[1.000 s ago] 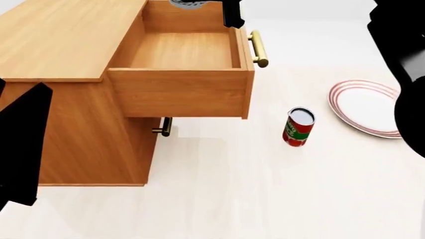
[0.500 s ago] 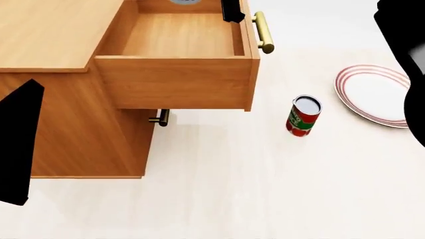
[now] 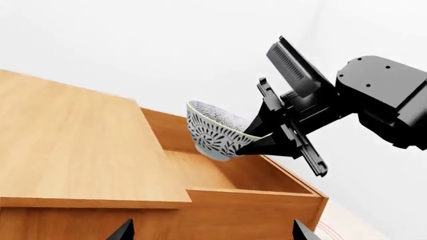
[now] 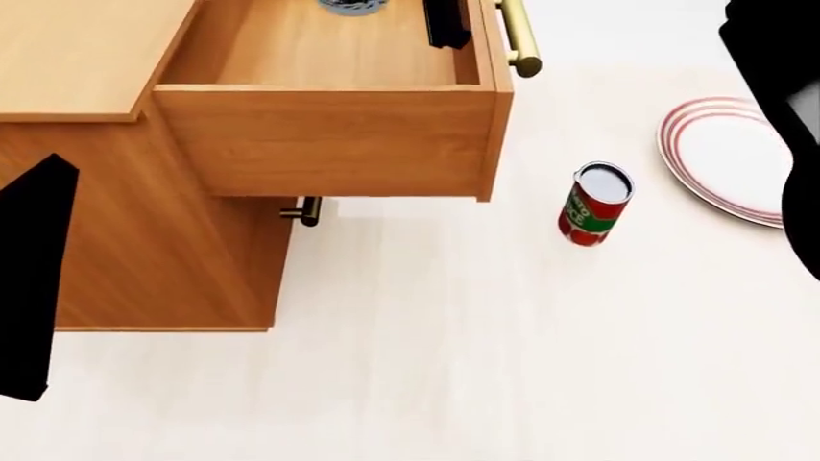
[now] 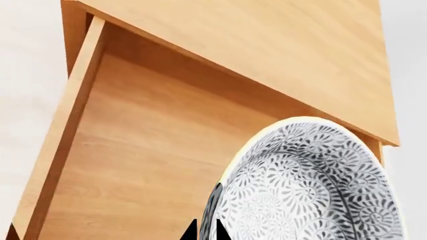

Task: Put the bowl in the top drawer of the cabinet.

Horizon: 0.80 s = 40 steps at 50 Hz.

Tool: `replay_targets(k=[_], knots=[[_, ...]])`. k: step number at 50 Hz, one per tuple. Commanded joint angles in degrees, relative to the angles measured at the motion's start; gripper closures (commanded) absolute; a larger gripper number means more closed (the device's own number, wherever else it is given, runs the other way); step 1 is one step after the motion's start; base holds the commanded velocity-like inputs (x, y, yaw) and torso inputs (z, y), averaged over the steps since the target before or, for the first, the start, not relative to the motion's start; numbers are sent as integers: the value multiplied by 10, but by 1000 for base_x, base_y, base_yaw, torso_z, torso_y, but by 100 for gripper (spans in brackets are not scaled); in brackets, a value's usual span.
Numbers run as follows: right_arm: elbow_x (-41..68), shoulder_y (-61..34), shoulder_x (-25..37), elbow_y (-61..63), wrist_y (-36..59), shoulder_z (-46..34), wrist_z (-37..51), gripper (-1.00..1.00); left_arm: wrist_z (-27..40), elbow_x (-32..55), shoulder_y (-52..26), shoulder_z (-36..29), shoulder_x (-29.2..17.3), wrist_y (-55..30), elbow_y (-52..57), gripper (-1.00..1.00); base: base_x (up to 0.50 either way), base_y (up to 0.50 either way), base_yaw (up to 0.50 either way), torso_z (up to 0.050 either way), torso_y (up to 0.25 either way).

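Note:
The blue-grey speckled bowl (image 3: 217,131) hangs tilted above the open top drawer (image 4: 326,134) of the wooden cabinet (image 4: 77,58). My right gripper (image 5: 205,233) is shut on the bowl's rim (image 5: 313,185), one finger on each side of the wall. In the head view only the bowl's edge (image 4: 352,5) and a black finger (image 4: 445,24) show at the top, over the drawer's far end. The left wrist view shows my left gripper (image 3: 211,234) open, with nothing between its tips, low in front of the cabinet's side.
The drawer's brass handle (image 4: 519,38) juts out to the right. A lower drawer handle (image 4: 307,209) sits beneath. A red can (image 4: 594,204) stands on the pale floor, and a red-rimmed white plate (image 4: 731,158) lies further right. My left arm (image 4: 33,279) hangs beside the cabinet.
The head view has shifted, so the cabinet, can and plate sit higher in the frame. The bowl in my right gripper stays above the open drawer.

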<state>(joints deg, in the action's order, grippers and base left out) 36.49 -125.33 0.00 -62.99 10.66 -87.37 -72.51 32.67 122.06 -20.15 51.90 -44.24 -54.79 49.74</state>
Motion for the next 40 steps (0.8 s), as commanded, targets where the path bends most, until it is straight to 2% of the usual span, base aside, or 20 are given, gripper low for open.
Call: replay_targets(k=[1, 8, 9, 40], knots=[[-4, -1, 0, 4, -2, 6, 1, 100, -5, -7, 0, -2, 6, -3, -1, -100, 0, 0, 0, 0, -76], [-3, -1, 0, 3, 1, 6, 3, 100, -4, -5, 4, 1, 7, -3, -2, -100, 0, 0, 0, 0, -30], [-4, 0, 0, 3, 1, 6, 4, -100, -4, -5, 4, 1, 7, -2, -2, -100, 0, 0, 0, 0, 0], [7, -18, 0, -3, 23, 8, -18, -100, -6, -3, 9, 1, 9, -3, 1, -100, 0, 0, 0, 0, 4]])
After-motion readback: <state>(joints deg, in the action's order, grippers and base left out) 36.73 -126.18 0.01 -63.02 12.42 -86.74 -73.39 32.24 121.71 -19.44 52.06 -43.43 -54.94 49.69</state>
